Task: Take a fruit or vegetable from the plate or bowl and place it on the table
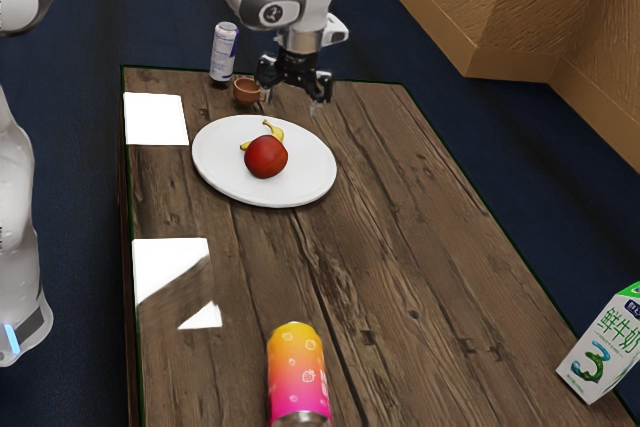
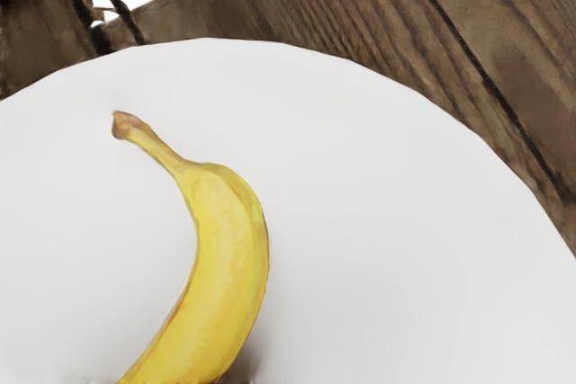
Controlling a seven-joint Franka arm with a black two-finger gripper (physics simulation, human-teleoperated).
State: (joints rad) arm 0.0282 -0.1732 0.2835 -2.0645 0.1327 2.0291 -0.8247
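My gripper is open above the table's far end, beyond the plate's back edge in the exterior view, with nothing between its fingers. The white plate holds a round red fruit and a yellow banana, partly hidden behind that fruit. In the wrist view the banana lies curved on the white plate, its stem end visible and its other end cut off by the lower edge.
A brown cup and a silver-blue can stand near the gripper at the far end. A yellow-pink can is at the near edge, and a milk carton at the exterior view's right. Bright patches mark the wooden table.
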